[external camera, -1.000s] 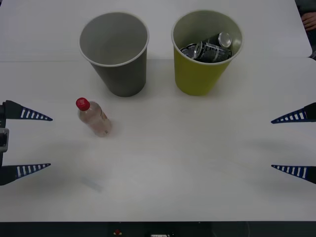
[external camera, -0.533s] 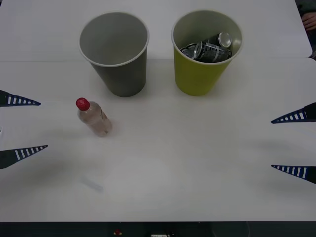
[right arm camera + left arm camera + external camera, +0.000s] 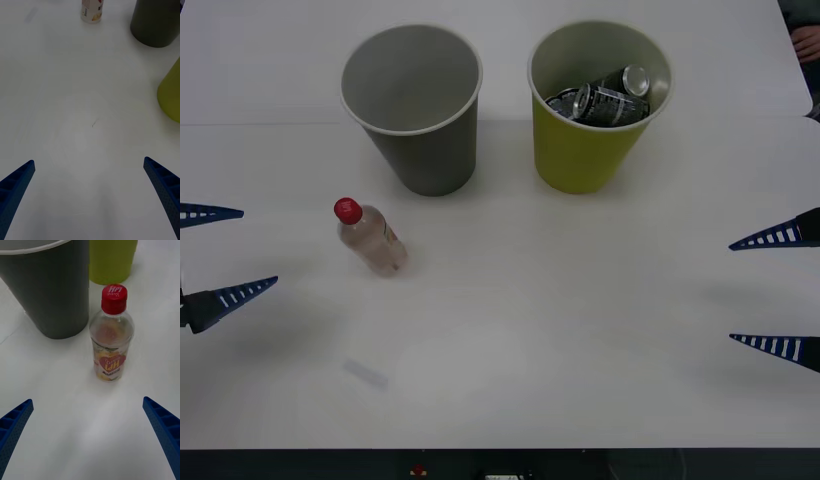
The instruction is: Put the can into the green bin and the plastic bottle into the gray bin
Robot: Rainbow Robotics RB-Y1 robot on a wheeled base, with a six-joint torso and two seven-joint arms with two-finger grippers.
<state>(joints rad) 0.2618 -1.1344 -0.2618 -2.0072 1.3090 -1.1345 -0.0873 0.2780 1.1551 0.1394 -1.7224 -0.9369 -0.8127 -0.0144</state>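
With cans already lying in the green bin (image 3: 598, 105), the bottle step is in hand: the left gripper (image 3: 215, 253), jaws open, faces the upright plastic bottle (image 3: 370, 240) on the counter (image 3: 560, 330) just before the gray bin (image 3: 415, 105) and must advance to straddle it, while the right gripper (image 3: 777, 292) waits, jaws open, at the right edge.

The plastic bottle (image 3: 368, 238) stands before the gray bin (image 3: 418, 112), left of the green bin (image 3: 589, 140).
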